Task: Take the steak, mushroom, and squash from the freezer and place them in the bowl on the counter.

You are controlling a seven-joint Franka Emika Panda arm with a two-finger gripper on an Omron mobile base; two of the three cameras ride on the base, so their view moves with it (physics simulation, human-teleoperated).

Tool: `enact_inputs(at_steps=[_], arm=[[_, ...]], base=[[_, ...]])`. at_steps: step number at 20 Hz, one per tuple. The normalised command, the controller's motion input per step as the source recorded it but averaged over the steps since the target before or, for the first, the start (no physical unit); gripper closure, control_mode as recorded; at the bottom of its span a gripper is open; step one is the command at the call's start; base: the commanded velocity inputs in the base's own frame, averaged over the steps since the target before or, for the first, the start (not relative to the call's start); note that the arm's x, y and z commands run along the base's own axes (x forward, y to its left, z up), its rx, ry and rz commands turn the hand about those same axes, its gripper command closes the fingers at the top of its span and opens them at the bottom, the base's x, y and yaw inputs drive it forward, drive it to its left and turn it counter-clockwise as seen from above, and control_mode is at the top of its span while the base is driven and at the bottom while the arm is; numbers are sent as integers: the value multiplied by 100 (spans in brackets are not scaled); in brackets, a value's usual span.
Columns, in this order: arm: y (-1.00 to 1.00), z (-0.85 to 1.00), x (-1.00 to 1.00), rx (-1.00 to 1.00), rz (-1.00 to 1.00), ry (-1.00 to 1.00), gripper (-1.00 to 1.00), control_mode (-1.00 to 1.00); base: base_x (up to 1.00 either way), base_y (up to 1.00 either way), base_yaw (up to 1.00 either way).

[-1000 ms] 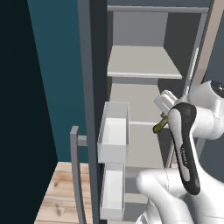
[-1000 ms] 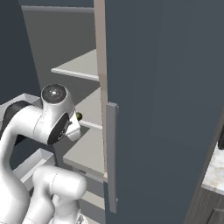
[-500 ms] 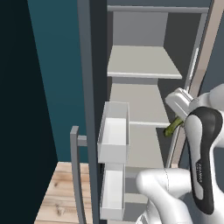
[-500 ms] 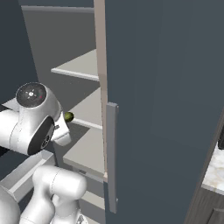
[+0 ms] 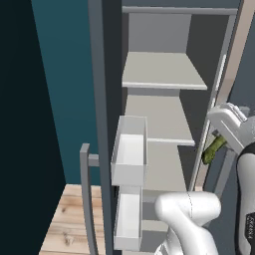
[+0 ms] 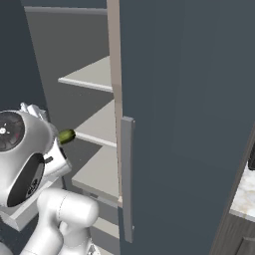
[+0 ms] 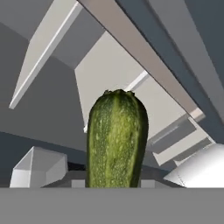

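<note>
Gripper [image 5: 219,144] is clenched on the squash [image 7: 116,140]; the vegetable rises straight up from between the fingers in the hand view, its rounded end toward 12 o'clock. From the left base view the squash [image 5: 213,149] hangs below the hand at about 7 o'clock, tilted, in front of the right edge of the freezer [image 5: 164,79] opening, clear of the shelves. From the right base view a green end of the squash [image 6: 66,135] shows at 3 o'clock of the wrist, just off the front edge of the middle shelf [image 6: 99,127].

Freezer door stands open on the left, carrying two white bins [image 5: 129,149], one above the other. The bar handle [image 5: 85,194] shows at 7 o'clock of the upper bin. A corner of the counter [image 6: 244,196] shows at the right edge of the right base view.
</note>
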Motion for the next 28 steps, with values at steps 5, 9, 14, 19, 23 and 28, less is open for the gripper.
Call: enact_inputs(at_steps=[5, 9, 14, 19, 23, 28], arm=[[0, 0, 0, 0, 0, 0, 100, 100], [0, 0, 0, 0, 0, 0, 100, 100], [0, 0, 0, 0, 0, 0, 100, 100], [0, 0, 0, 0, 0, 0, 100, 100], [0, 0, 0, 0, 0, 0, 100, 100], [0, 0, 0, 0, 0, 0, 100, 100]], base=[[-91, -98, -7], [-81, -100, -11], [-22, -100, -8], [14, -100, -4], [24, -100, -6], [34, -100, -9]])
